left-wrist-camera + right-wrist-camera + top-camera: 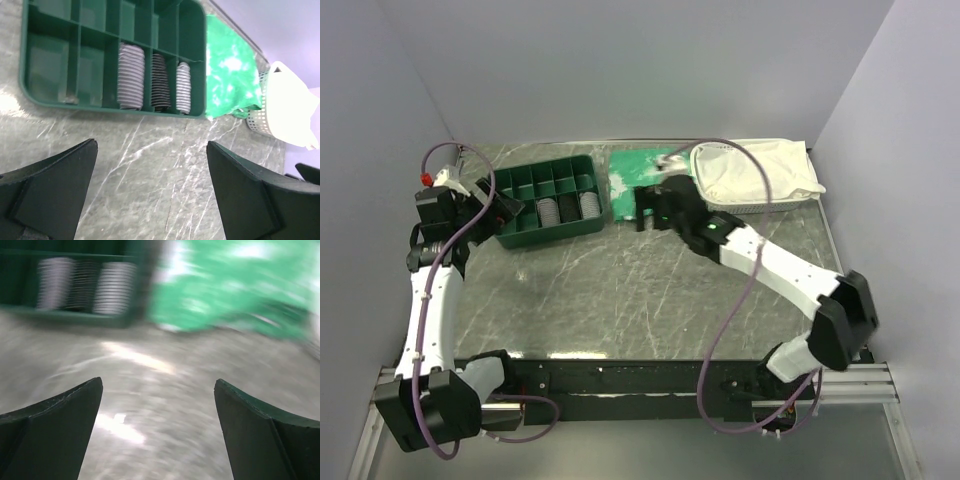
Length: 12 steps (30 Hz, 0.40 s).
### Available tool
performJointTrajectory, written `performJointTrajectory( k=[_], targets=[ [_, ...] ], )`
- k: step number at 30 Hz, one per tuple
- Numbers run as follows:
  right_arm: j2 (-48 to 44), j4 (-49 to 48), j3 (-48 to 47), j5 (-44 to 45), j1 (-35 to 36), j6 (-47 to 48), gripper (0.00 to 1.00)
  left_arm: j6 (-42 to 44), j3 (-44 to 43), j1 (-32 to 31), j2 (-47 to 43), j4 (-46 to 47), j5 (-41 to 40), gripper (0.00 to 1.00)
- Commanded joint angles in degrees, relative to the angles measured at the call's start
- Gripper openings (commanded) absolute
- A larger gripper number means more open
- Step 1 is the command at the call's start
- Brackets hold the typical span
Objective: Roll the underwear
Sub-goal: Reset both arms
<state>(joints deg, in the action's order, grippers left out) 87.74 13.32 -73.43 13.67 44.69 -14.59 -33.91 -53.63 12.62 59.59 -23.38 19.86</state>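
**Inspection: both grippers open, three rolls in tray**

The left gripper [151, 150] is seen with its fingers wide apart and nothing between them. It is held above the table [620, 290], just in front of the green tray [545, 237].

The right gripper [158, 390] is likewise spread wide with only bare tabletop in its gap. It is placed near the tray's right end, just in front of the green cloth [630, 175]. Its wrist view is blurred.

Three striped rolls are lodged side by side in the tray row nearer the arms. The underwear [131, 75] is taken to be the grey, finely striped one, though this cannot be confirmed. A dark roll [161, 82] and a pale roll [183, 87] are noted to its right.

A white cloth [760, 165] is held in a perforated basket [256, 121] at the rear right.
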Motion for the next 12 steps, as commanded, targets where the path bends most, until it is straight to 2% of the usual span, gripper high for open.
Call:
performJointTrajectory(
  k=[1,4,5,7,8,12],
  targets=[
    [-10.2,1.5,10.2,9.2,-7.4,-5.8,1.0,-0.6,-1.9,-1.7,-1.0,5.4,1.2,0.96],
    [-16.6,1.8,17.8,6.2,-14.3,-10.1,1.0,-0.9,-1.0,-6.3,-1.8,7.5,-2.4,0.96],
    [-18.2,1.0,21.7,3.4,-19.9,-11.1,1.0,-0.8,-1.3,-8.3,-1.7,7.3,-7.8,0.96],
    [-21.6,0.1,26.6,2.9,-24.5,-12.9,1.0,-0.7,-1.6,-15.1,-1.3,7.6,-12.7,0.96],
    [-22.3,-0.7,28.0,4.1,-26.7,-13.1,1.0,-0.9,-1.3,-16.9,-0.9,8.3,-14.0,0.96],
    [-24.2,-3.6,32.4,15.5,-27.4,-12.6,1.0,-2.0,1.6,-24.6,-0.3,11.0,-22.6,0.97]
  ],
)
